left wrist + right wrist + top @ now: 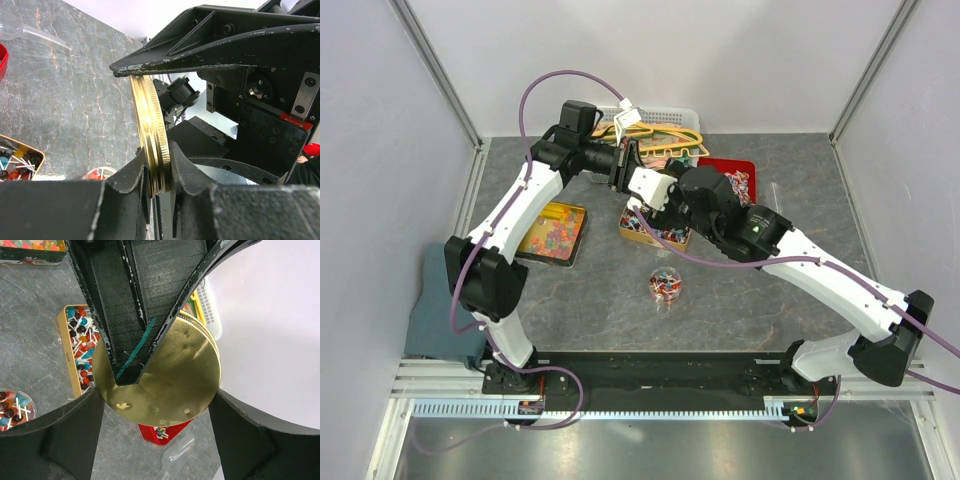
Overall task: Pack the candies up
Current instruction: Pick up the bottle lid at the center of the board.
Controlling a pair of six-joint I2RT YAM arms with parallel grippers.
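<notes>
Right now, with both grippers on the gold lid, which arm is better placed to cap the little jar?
Probably the right. The right gripper spans the lid rim to rim, leaving its faces free; the left gripper pinches both faces, so a finger would foul the jar.

Top external: high, behind arm bases, looking down over whole grey table (590, 300). Left wrist: very close, sighting along own fingers (125, 185), gold lid (152, 140) seen edge-on. Right wrist: equally close, facing lid's flat face, table beyond. Shared: lid in both wrist views; open candy tin (655, 242) in all three.
</notes>
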